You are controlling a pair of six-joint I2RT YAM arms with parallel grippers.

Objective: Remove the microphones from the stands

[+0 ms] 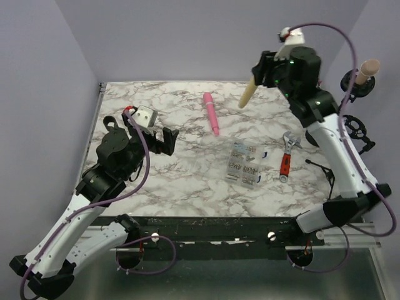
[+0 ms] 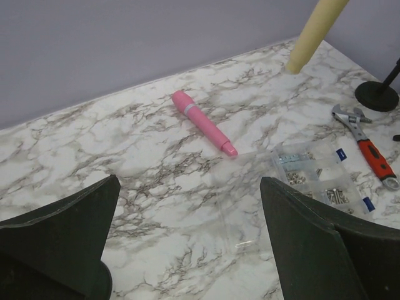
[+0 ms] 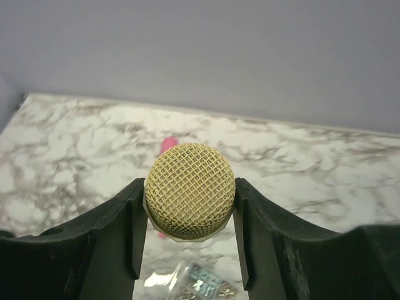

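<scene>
While your right gripper [image 3: 189,190] was raised in the upper right of the overhead view, its two black fingers were clamped on the microphone [image 1: 247,92]. In the right wrist view the gold mesh head [image 3: 190,181] filled the gap between the fingers, touching both. From above, the beige handle slanted down and to the left from the gripper, with its end hanging above the white marble table [image 1: 181,181] and not touching it.

Your left gripper [image 2: 189,187] was held well above the table in the left middle of the overhead view. Its jaws were spread wide and nothing was between them. In the left wrist view the two dark fingers framed the lower corners, with bare marble showing between.

A pink pen-like object [image 1: 211,113] lay on the table in the upper centre of the overhead view, well apart from both grippers. A clear compartment box [image 1: 244,164] holding small metal fasteners lay flat in the centre. Just to its right lay an adjustable wrench [image 1: 285,157] with a red handle, jaw end pointing toward the top of the frame.

The stand's round black base [image 2: 377,95] showed at the right edge of the left wrist view, above the wrench. The microphone was well clear of it. At the far right of the overhead view a peach cylinder [image 1: 367,67] poked up from a black clip; you could not tell what it was.
</scene>
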